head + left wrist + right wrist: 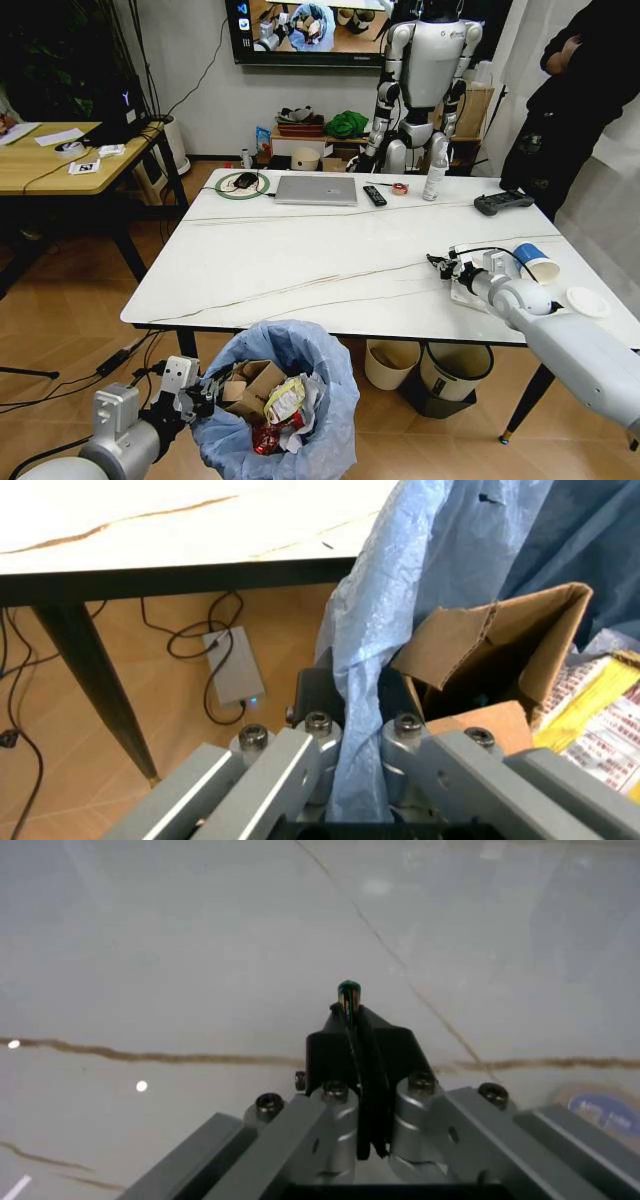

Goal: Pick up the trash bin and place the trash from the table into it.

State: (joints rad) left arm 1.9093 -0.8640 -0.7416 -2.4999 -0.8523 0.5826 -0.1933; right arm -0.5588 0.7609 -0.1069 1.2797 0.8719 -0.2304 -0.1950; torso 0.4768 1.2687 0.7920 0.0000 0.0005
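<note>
We see our left end effector (355, 727) down low in front of the bench (330, 270), below its near edge. Its fingers are pinched tight on the blue bag at the rim of the trash bin (290, 400). The bin is held up just in front of the bench edge. Inside it we see torn brown cardboard (500, 645), a yellow wrapper (285, 398) and something red.

Our right end effector (350, 1027) is over the bench top on the right side. Its fingers are closed flat on a thin dark strip with a green tip. A blue and white paper cup (537, 262) lies on its side to the right of it.
</note>
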